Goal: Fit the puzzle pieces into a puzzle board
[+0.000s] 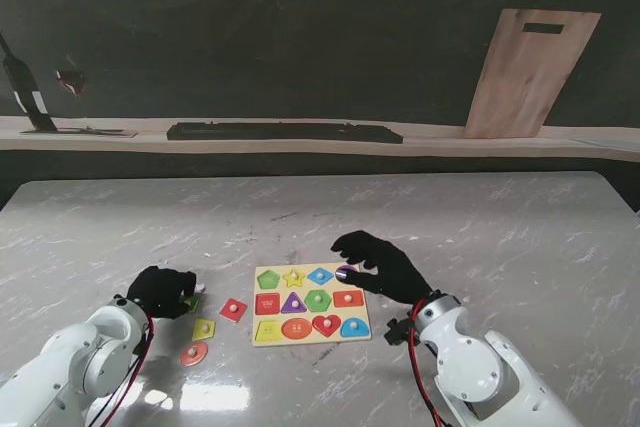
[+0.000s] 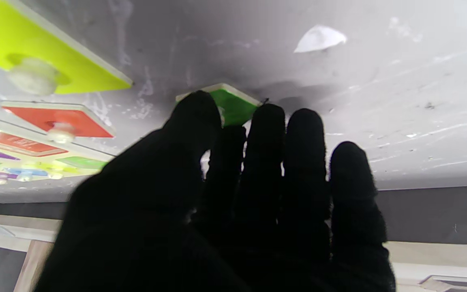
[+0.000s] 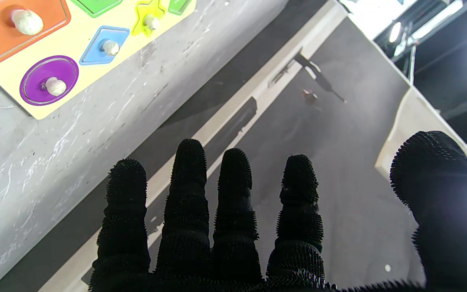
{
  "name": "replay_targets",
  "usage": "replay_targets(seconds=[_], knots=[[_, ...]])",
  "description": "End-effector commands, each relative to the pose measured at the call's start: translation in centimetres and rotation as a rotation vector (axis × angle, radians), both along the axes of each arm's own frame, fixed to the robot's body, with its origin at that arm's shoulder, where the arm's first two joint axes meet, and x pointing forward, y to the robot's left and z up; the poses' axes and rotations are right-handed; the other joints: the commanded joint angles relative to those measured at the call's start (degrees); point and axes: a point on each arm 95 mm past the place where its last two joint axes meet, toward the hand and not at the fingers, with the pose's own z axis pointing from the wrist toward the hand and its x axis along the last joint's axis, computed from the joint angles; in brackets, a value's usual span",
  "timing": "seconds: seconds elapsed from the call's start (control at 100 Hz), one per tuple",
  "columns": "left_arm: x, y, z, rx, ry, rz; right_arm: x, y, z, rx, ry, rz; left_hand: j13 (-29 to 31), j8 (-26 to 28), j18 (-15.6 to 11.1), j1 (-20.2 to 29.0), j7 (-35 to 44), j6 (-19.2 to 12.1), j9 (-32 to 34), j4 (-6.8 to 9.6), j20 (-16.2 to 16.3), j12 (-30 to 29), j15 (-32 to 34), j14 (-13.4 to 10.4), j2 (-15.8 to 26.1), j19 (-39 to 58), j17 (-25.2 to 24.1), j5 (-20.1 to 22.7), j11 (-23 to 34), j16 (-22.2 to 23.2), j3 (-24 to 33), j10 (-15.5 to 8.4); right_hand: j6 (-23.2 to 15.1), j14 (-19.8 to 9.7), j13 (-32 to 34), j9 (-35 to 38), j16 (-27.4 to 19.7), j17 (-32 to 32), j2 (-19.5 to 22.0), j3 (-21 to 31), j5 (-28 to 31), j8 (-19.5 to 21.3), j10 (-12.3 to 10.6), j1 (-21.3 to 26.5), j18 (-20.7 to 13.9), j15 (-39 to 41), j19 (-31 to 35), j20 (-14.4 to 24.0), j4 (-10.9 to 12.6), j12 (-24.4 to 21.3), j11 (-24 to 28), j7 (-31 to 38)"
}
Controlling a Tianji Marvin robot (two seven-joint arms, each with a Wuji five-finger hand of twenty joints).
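Sitting on the marble table, the puzzle board lies between the two arms, most slots filled with coloured knobbed shapes. Right hand hovers over the board's far right corner, fingers spread apart and gently curved, thumb well out to the side, holding nothing. Purple circle piece is seated in that corner slot; in the stand view it shows just past the fingertips, partly covered by them. Blue diamond piece sits in the slot beside it, yellow star next along.

Left hand is left of the board, palm down, fingers close together and curled over a green piece. Green piece lies flat on the table right at the fingertips, thumb tip overlapping one edge, other fingertips at the opposite edge; cannot tell whether it is actually gripped or just touched.

Loose pieces left of the board: red piece nearest the board, yellow piece nearer to me, orange round piece closest to me. All three well clear of the left fingers.
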Motion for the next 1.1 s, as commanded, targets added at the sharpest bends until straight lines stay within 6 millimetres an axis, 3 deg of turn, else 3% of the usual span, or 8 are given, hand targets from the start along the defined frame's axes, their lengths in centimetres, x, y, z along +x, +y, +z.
replay_targets(seconds=[0.0,0.5,0.65,0.81,0.91,1.09], knots=[[-0.66,0.13,-0.97,0.005,0.02,0.009,-0.28,0.2,-0.06,0.0,0.001,0.004,2.3,2.0,7.9,3.3,9.1,-1.9,2.1,1.95,0.6,0.6,1.7,0.6,-0.6,0.9,0.4,4.8,0.8,1.3,5.4,2.4,-2.7,-0.3,-0.3,1.3,0.3,-0.8,1.0,-1.2,0.7,0.5,-1.2,-0.6,0.7,0.5,0.2,1.0,2.0,0.1,-0.6,-0.6],[-0.73,0.17,-0.41,0.014,-0.021,0.01,-0.27,0.17,-0.13,0.0,0.001,0.007,3.4,2.1,8.3,2.4,10.0,-1.0,2.5,1.52,0.7,1.2,3.2,0.9,-1.6,1.6,1.5,5.0,2.3,2.3,7.1,3.2,-2.8,-0.2,-0.3,1.3,0.4,-0.8,1.0,-1.2,0.9,0.6,-1.2,-0.6,0.6,0.5,0.2,1.0,2.0,0.1,-0.7,-0.5],[-0.63,0.01,-0.62,0.006,-0.023,0.013,-0.28,0.15,-0.13,0.0,-0.001,0.006,4.4,2.4,8.8,-0.6,11.7,-0.8,2.8,1.83,1.1,0.8,5.0,0.7,-3.3,2.7,2.3,5.2,5.6,1.6,12.1,3.3,-3.0,-0.2,-0.2,1.3,0.4,-0.8,1.0,-1.2,0.9,0.6,-1.2,-0.7,0.7,0.5,0.2,1.0,2.0,0.1,-0.7,-0.6],[-0.37,-0.22,-0.93,0.0,-0.021,0.014,-0.28,0.15,-0.13,0.0,-0.001,0.006,4.4,2.4,9.1,-1.7,12.2,-0.6,2.9,1.9,1.4,0.6,5.6,0.9,-4.2,3.2,2.2,5.3,6.5,1.3,13.7,3.4,-3.0,-0.2,-0.2,1.4,0.4,-0.8,1.0,-1.2,0.8,0.6,-1.2,-0.7,0.6,0.5,0.2,1.0,2.0,0.1,-0.7,-0.6],[-0.23,-0.33,-0.95,0.01,-0.015,0.01,-0.28,0.15,-0.13,0.0,-0.001,0.006,3.9,2.2,9.0,-1.7,11.8,-0.5,2.4,1.23,1.4,0.0,5.4,0.8,-3.9,3.0,1.8,5.2,6.3,0.9,12.5,3.2,-2.9,-0.1,-0.3,1.4,0.4,-0.8,1.0,-1.1,0.9,0.7,-1.1,-0.6,0.7,0.5,0.2,1.0,2.0,0.1,-0.7,-0.5],[-0.26,-0.32,-0.85,0.017,0.009,0.005,-0.28,0.15,-0.13,0.0,-0.001,0.006,2.4,1.8,8.7,-2.2,10.5,-0.4,-0.7,-0.96,1.6,-2.8,5.2,1.0,-1.3,2.7,0.5,5.3,9.8,0.2,5.3,3.9,-2.9,-0.2,-0.2,1.3,0.4,-0.8,1.0,-1.1,0.9,0.7,-1.2,-0.6,0.6,0.5,0.2,1.0,2.0,0.1,-0.7,-0.6]])
